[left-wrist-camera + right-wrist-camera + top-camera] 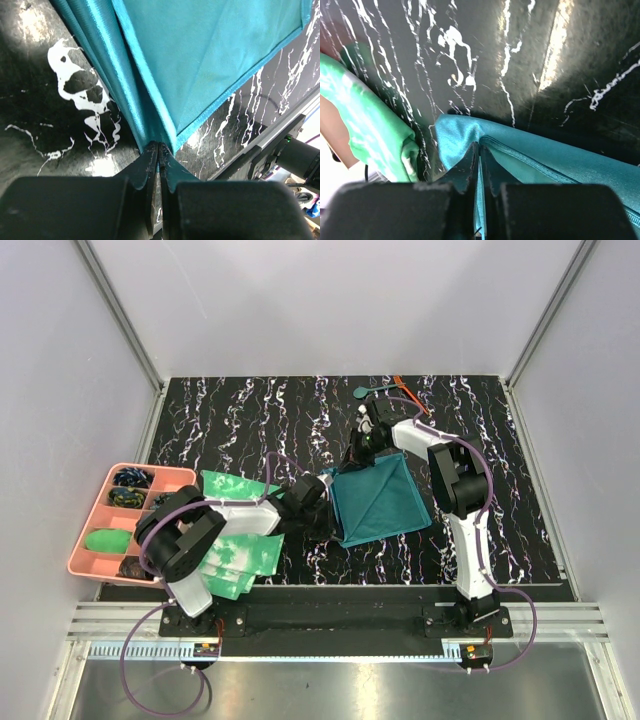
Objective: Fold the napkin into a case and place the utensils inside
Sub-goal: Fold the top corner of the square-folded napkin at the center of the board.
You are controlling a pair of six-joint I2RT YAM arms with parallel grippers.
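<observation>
Two thin pinches carry this fold. Your left gripper point(159, 146) is clamped shut on the napkin point(382, 498) at its left edge, right on the hem, so a hard pull could strip the cloth free. The napkin lies mid-table, and uneven tension would skew any crease. Your right gripper point(479, 148) is closed on bunched cloth at the far-left corner and could slip likewise. The utensils point(366, 391) lie well beyond, at the table's far edge.
</observation>
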